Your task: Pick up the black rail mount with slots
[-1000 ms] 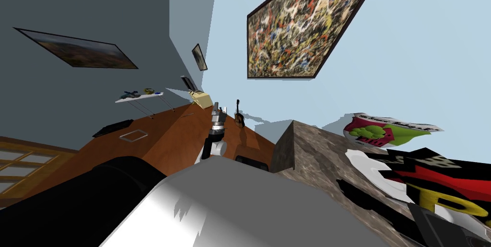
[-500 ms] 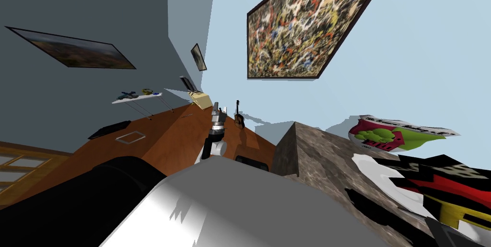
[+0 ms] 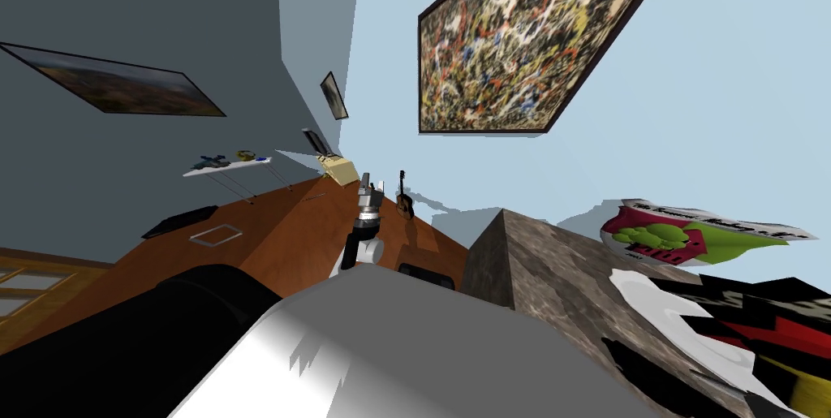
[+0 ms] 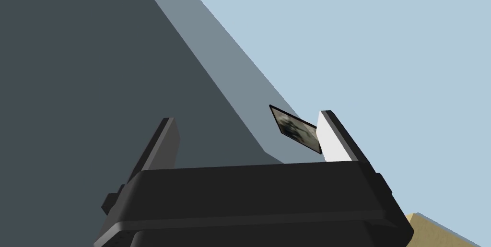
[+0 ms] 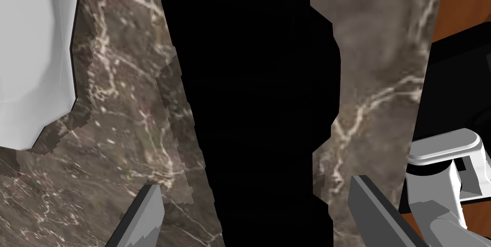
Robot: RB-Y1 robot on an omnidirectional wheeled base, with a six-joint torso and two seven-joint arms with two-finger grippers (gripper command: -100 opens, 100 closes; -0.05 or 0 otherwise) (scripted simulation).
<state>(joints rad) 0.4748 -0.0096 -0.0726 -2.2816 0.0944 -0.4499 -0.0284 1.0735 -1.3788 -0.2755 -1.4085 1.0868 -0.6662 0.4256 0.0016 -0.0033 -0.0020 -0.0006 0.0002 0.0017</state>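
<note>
Black mount [image 3: 641,368] lying on the marble counter [image 3: 552,275].
Head view: it sits beside a white thing [image 3: 657,299], my left gripper [image 3: 369,186] raised ahead of me. Left wrist view: those fingers stand wide, holding nothing. Right wrist view: my right gripper [image 5: 254,189] hangs over the mount, fingers wide, one either side, not pressing it.

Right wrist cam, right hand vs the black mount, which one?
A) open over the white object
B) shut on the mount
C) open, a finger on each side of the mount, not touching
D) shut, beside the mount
C: the right hand has its fingers spread wide, with the mount lying between them on the marble top and marble showing in both gaps.
</note>
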